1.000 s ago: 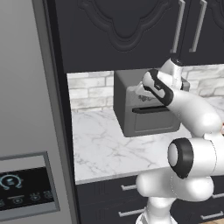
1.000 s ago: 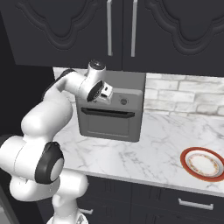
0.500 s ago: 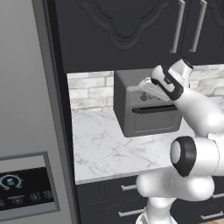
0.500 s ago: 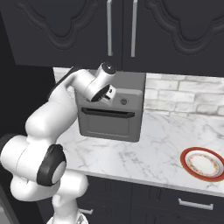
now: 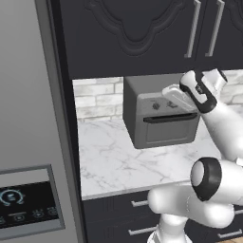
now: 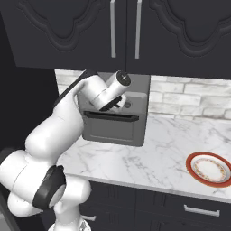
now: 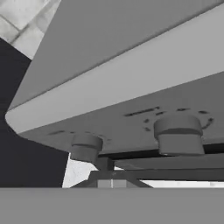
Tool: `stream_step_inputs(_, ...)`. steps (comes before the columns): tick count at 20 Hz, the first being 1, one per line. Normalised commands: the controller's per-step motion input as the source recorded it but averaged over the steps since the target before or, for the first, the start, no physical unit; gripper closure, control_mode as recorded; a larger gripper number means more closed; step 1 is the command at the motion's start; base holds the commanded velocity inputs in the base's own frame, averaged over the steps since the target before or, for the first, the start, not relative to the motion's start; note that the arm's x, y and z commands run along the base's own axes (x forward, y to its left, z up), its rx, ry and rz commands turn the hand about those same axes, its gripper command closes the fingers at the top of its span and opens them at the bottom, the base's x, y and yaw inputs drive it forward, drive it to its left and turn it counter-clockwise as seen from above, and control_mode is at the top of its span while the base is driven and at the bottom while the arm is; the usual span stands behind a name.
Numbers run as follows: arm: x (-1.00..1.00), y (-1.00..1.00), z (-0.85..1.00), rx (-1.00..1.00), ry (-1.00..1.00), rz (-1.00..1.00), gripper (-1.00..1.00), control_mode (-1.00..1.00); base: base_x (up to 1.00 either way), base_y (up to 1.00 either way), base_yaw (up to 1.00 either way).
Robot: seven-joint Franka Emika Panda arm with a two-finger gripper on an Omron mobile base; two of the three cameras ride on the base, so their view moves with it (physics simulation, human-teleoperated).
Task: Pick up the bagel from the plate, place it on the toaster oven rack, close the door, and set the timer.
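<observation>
Grey and boxy, the oven (image 5: pixel 161 111) stands on the marble counter (image 6: pixel 171 153) against the brick wall, its door (image 6: pixel 109 128) shut with the black handle (image 5: pixel 171 117) along the top edge. The rack lies behind that door and cannot be seen, and the bagel is not visible either. In the right base view the plate (image 6: pixel 210 168) sits well apart from the oven, near the counter's front edge, red-rimmed and bare, cut slightly by the frame's right side.

The gripper (image 6: pixel 118 102) is up against the oven's control strip, above the handle. The arm's wrist covers the fingers in both base views, so whether the jaws are released or clenched cannot be told. The hand view looks along the oven's front at close range, showing two round knobs (image 7: pixel 177 133), the nearer large and a smaller one (image 7: pixel 86 147) further off.
</observation>
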Motion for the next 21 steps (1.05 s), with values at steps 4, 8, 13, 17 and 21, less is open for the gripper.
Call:
stream_step_inputs(4, -0.48, 0.06, 0.50, -0.20, -0.22, -0.06, 1.00, -1.00, 0.00, 0.00, 0.00)
stream_step_inputs(8, -0.38, 0.27, 0.25, -0.25, -0.17, -0.05, 1.00, -1.00, 0.00, 0.00, 0.00)
stream_step_inputs(13, -0.19, 0.39, 0.15, -0.24, -0.08, -0.01, 1.00, -1.00, 0.00, 0.00, 0.00)
stream_step_inputs(17, 0.00, 0.36, 0.06, -0.19, 0.01, 0.00, 1.00, -1.00, 0.00, 0.00, 0.00)
stream_step_inputs(21, 0.01, 0.21, 0.00, -0.10, 0.14, 0.00, 1.00, -1.00, 0.00, 0.00, 0.00)
